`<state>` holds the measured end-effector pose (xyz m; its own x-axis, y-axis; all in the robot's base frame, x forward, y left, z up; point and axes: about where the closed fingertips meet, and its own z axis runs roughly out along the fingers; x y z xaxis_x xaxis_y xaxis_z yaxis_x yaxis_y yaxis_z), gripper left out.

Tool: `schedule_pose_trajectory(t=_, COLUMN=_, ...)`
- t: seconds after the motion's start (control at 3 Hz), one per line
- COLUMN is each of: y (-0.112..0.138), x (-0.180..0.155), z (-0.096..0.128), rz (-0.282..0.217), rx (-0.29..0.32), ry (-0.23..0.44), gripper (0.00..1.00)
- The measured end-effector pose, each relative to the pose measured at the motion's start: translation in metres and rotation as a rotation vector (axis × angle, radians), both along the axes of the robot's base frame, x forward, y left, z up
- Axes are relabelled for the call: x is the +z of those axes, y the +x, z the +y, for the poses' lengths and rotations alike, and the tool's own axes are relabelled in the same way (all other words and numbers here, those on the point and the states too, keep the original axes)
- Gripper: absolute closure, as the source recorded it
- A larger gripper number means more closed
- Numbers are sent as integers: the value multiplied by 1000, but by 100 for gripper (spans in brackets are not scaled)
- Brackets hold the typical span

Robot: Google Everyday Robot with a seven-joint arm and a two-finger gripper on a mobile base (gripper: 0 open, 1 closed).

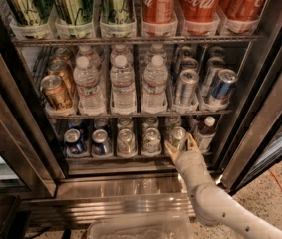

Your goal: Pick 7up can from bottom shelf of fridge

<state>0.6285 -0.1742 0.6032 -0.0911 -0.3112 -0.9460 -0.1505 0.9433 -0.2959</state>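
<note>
The fridge (23, 133) stands open. Its bottom shelf (115, 158) holds a row of short cans in clear lane trays. Three green-and-pale 7up cans (126, 141) stand side by side in the middle and right lanes. My gripper (182, 144) reaches in from the lower right on a pale arm. Its fingers (171, 148) are open, spread at the front of the rightmost 7up can (178, 135), one on each side. I cannot tell if they touch it.
Two dark-blue cans (74, 141) stand at the shelf's left. A small dark bottle (206, 131) stands just right of my gripper. Water bottles (123, 86) and tall slim cans (186, 86) fill the rack above. A clear plastic bin (140, 228) sits below the steel base.
</note>
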Motion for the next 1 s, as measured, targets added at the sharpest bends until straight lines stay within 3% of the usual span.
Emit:
schedule_pose_trajectory(t=0.33, y=3, x=-1, z=0, rz=6, rx=6, ry=11, gripper=68)
schedule_pose_trajectory(t=0.67, y=5, x=3, z=-6, rz=45, rx=40, ry=54, gripper=91)
schedule_pose_trajectory(t=1.0, y=1, x=30, z=-11, rz=86, rx=122, ry=65, gripper=100)
